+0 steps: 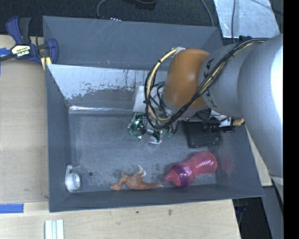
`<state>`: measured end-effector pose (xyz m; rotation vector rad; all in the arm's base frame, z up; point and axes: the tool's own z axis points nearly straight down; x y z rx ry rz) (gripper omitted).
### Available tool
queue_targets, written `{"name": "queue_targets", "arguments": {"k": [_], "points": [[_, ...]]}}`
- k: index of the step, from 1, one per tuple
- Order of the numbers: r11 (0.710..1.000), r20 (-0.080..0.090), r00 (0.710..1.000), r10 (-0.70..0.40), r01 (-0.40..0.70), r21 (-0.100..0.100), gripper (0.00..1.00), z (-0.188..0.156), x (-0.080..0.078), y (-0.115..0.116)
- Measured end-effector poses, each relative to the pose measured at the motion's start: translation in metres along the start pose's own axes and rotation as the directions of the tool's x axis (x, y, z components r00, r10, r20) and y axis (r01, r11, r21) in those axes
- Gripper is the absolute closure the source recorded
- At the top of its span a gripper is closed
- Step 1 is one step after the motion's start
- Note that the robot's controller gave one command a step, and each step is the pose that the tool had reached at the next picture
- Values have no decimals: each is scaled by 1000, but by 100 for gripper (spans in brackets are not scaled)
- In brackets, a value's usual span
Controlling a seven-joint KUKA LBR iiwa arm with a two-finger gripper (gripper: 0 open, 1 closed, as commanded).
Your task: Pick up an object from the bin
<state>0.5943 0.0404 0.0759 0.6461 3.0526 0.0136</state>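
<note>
My gripper (154,135) is low over the middle of the bin floor, mostly covered by the arm's wrist. A small green and white crumpled thing (136,126) lies right against its left side; whether it is gripped I cannot tell. A black flat rectangular thing (203,134) rests just right of the gripper. Toward the front wall lie a pink bottle with a purple cap (191,169) on its side and a tan toy figure (134,181).
A small silver round thing (72,179) sits in the front left corner. A white flat piece (139,99) leans at the back wall behind the wrist. The left half of the floor is bare. The arm covers the bin's right back part.
</note>
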Motion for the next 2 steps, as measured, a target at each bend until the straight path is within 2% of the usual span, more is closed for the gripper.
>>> {"name": "queue_targets", "arguments": {"k": [2], "points": [[1000,-7,1000,0,0,5,100,-19,1,-2]]}}
